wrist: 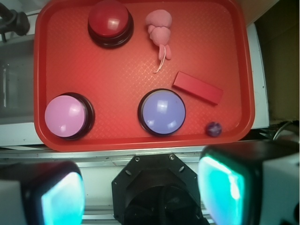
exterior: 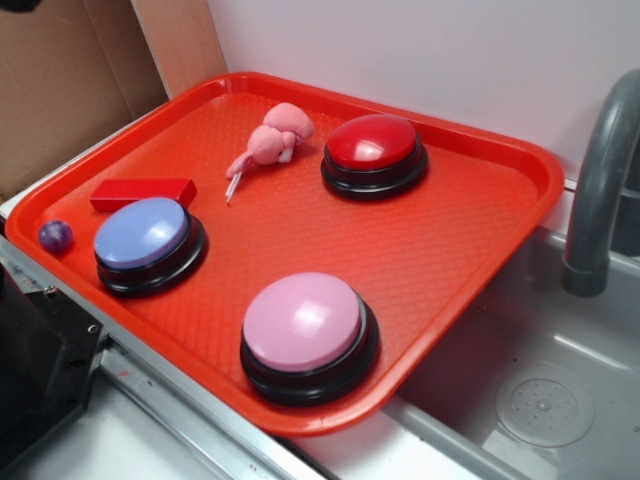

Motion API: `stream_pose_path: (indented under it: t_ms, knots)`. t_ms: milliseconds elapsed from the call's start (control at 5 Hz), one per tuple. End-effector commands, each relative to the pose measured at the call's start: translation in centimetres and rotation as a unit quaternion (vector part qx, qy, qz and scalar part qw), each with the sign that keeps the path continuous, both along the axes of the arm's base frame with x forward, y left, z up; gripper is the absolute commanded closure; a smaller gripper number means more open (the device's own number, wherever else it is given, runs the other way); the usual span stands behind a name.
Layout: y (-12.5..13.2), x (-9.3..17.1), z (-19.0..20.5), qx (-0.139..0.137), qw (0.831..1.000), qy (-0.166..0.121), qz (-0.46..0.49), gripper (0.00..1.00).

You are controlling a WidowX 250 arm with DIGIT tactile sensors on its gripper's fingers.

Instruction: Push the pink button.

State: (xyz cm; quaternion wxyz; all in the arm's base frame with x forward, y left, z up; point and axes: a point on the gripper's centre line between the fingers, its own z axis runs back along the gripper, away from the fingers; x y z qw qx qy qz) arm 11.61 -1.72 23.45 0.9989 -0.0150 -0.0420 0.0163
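Hovering hand (wrist: 140, 192), pink button (wrist: 65, 116) ahead, untouched

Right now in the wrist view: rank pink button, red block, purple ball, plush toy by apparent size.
1. pink button
2-3. red block and plush toy: too alike in apparent area to rank
4. purple ball, clearly smallest

All lie on the red tray, so nearness to the camera hardly skews this.

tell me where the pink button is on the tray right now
In the exterior view the pink button sits at the near edge of the red tray, right of the blue button and nearest the sink.
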Motion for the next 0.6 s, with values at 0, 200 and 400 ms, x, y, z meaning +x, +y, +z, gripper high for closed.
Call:
stream_pose_path:
  t_ms: [0, 200, 400]
  knots:
    - [0.0, 0.0, 0.0, 0.000, 1.000, 0.000, 0.000, 0.00]
    - [-5.0, 3.7, -4.3, 0.057, 0.990, 0.009, -0.125, 0.00]
    - [-9.2, 4.3, -7.6, 0.075, 0.985, -0.022, -0.157, 0.00]
